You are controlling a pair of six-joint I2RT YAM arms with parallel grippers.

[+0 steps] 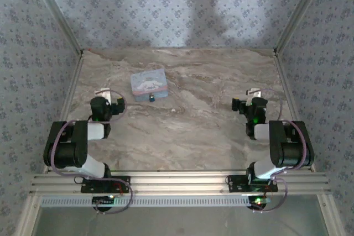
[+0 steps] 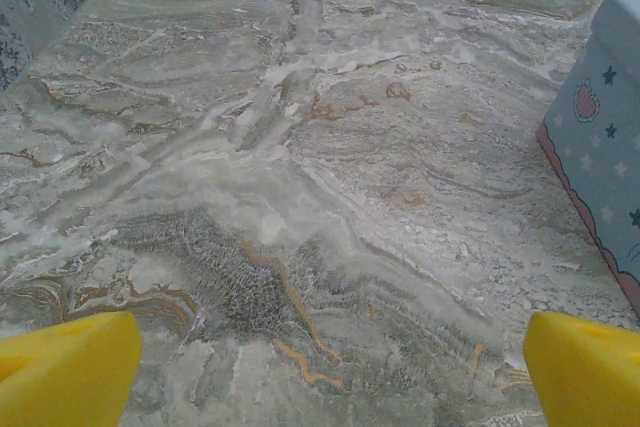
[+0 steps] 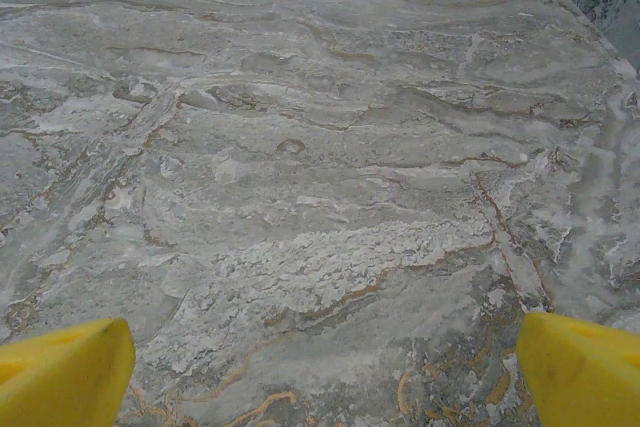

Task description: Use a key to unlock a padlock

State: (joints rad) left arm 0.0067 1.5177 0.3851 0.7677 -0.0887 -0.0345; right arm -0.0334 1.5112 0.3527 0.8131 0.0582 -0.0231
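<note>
Padlock (image 1: 151, 97), tiny and dark, lies upper left of centre in the top view, just beside the lower edge of the pale blue tin (image 1: 149, 83). No key can be made out at this size. Likely parked for a start, the 2 arms sit low at either side of the marble table (image 1: 193, 131). The left gripper (image 2: 330, 372) and right gripper (image 3: 325, 372) are spread wide, their yellow fingers (image 2: 65, 367) holding and touching nothing.

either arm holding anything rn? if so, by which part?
Nothing is held. The left gripper and right gripper both have their jaws spread wide over bare table. The padlock lies by the tin, away from both.
</note>
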